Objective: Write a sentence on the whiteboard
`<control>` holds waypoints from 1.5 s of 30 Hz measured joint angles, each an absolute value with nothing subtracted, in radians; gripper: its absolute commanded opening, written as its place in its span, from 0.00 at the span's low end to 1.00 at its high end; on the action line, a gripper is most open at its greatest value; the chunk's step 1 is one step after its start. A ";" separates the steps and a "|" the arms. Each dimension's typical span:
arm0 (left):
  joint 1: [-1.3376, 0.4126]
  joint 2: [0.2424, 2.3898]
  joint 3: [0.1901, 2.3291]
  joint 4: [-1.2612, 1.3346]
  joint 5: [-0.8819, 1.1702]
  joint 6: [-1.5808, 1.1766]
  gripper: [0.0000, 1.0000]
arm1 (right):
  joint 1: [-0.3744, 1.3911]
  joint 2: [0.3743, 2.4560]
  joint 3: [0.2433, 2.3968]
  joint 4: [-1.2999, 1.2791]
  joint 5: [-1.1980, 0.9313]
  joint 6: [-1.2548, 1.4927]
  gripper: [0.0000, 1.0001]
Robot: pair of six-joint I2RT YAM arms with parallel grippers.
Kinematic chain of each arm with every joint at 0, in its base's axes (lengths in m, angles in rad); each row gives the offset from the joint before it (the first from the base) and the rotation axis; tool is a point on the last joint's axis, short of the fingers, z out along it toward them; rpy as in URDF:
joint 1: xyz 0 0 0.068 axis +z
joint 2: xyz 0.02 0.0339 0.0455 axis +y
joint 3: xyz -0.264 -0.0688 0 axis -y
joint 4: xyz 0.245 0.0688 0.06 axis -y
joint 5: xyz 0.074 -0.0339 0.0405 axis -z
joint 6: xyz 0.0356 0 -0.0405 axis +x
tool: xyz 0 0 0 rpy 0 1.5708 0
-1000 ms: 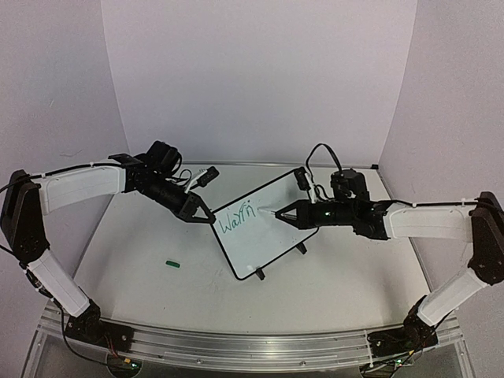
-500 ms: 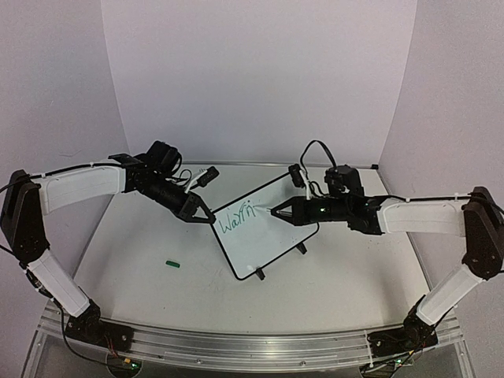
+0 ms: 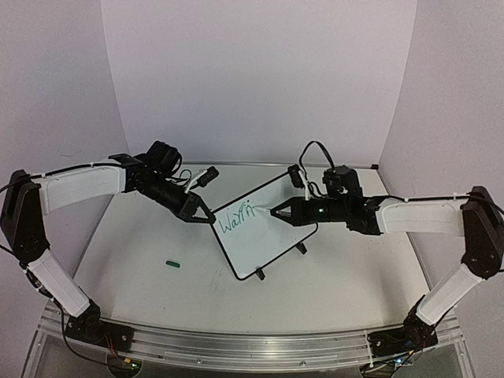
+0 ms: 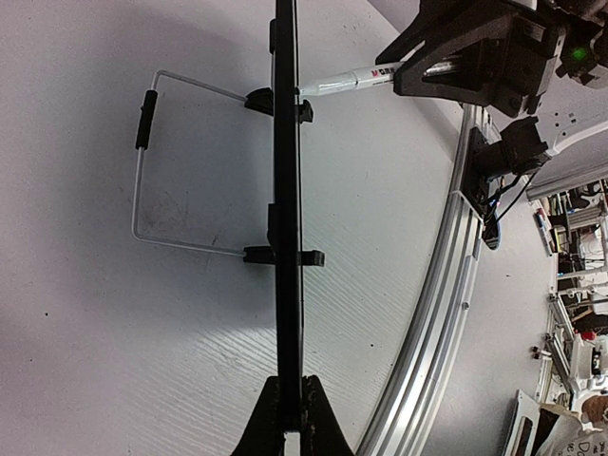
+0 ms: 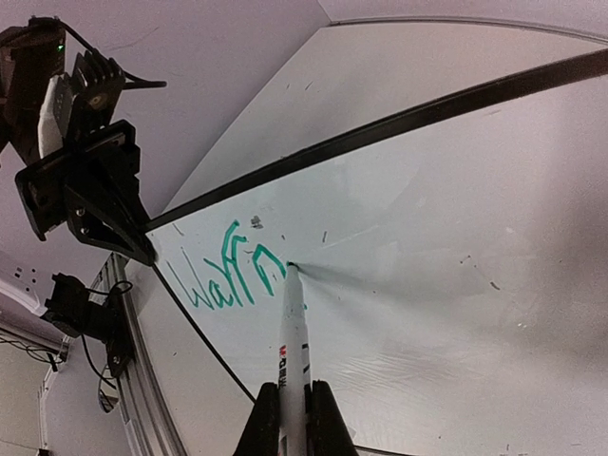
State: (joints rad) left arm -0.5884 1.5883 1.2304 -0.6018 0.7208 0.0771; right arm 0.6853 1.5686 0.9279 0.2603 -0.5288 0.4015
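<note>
White table (image 3: 354, 283); whiteboard (image 3: 264, 236) on its feet near middle; small green piece (image 3: 174, 264) lying left of it, apart.

We note whiteboard (image 3: 268, 240) askew on table (image 3: 142, 291), left gripper (image 3: 209, 220) clamped on its corner, right gripper (image 3: 281, 211) pressing pen (image 3: 272, 211) beside green writing (image 3: 237, 218), green cap (image 3: 173, 264) apart.

Item 1: table (image 3: 142, 260), matte white top; I take it as my reference.
Item 2: back wall (image 3: 260, 79), plain pale lilac panel at the table's far edge.
Items 3 and 4: left wall (image 3: 47, 87) and right wall (image 3: 457, 94), matching panels flanking the table.
Item 5: aluminium rail (image 3: 236, 346) along the table's near edge.
Item 6: clutter (image 4: 579, 285) beyond the rail; I cannot identify it.
Light: even, with soft shadows.
</note>
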 measured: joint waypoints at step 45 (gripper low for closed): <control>-0.588 1.589 1.230 -0.602 0.721 0.081 0.00 | 0.683 1.560 0.953 0.240 -0.519 0.378 0.00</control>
State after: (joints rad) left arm -0.5884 1.5889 1.2303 -0.6018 0.7212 0.0814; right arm 0.6830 1.5597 0.9531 0.2398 -0.5186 0.3777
